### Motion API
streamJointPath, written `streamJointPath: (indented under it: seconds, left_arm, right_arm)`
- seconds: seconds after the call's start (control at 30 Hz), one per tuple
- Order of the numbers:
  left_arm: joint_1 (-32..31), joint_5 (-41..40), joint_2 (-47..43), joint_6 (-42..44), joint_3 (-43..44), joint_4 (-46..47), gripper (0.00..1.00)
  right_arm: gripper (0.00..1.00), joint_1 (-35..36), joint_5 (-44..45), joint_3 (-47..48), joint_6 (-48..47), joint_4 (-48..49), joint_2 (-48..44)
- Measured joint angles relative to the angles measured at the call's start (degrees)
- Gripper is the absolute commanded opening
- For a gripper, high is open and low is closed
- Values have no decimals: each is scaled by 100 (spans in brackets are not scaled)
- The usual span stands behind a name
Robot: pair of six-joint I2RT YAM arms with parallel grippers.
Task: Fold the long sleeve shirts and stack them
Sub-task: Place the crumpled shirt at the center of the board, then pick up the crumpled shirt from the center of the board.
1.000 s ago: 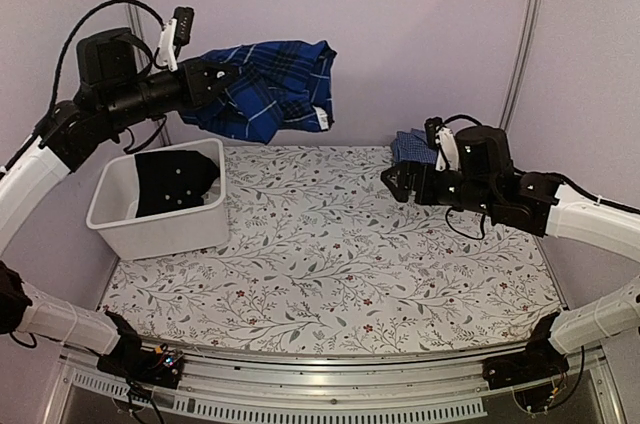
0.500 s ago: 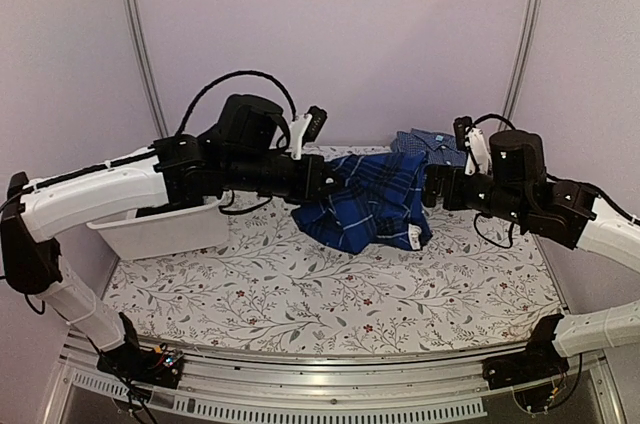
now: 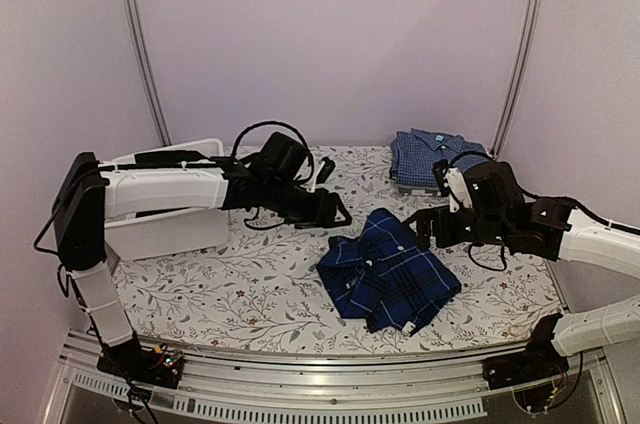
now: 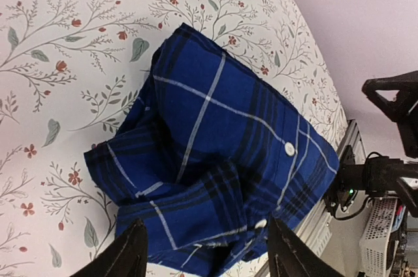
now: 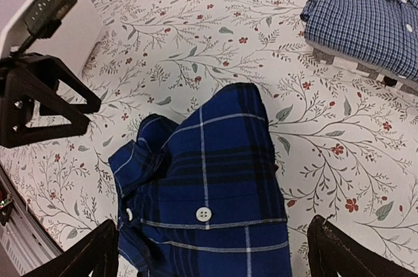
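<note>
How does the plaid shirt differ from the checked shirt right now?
The plaid shirt is dark navy and royal blue with large squares and thin white lines; the checked shirt is lighter blue with a fine check. The plaid shirt lies loosely bunched toward the front; the checked shirt sits neatly folded, collar showing, at the back right. Both are button-up shirts, and neither is gripped.
</note>
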Motion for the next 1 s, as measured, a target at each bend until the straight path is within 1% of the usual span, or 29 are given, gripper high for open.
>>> streamJointPath:
  seconds: [0.1,0.2,0.23,0.33,0.47,0.53,0.63,0.77,0.87,0.93,1.0]
  left_arm:
    - [-2,-2,-374,-26,-457,170,59]
    - [-59,0,-640,-52,-984,179,59]
    - [-79,-2,-708,-52,-1040,162,59]
    - [-162,-11,-944,-87,-1602,223,60]
    - [-221,0,-1080,-181,-2190,238,61]
    - [-219,4,-1080,-238,-2345,273,61]
    - [-201,7,-1080,-264,-2400,356,61]
    - [-118,118,-1016,-249,-2380,601,61]
    - [-28,188,-881,-201,-2343,717,60]
    - [57,275,-752,-175,-2310,809,60]
    - [129,330,-636,-149,-2275,861,60]
  right_arm:
    - [95,4,-157,-264,37,35,4]
    - [93,151,-254,-529,131,63,4]
    - [91,275,-229,-573,173,66,4]
    - [88,966,-96,-627,299,105,4]
    - [88,1845,164,-619,540,133,197]
    - [88,2203,345,-516,680,116,575]
    - [88,2583,614,-229,885,96,1375]
    - [89,2850,1008,457,1104,-92,2673]
    - [89,2900,1257,916,1268,-173,3460]
    - [83,2909,1375,1167,1333,-247,3919]
    - [72,2914,1480,1392,1381,-367,4319]
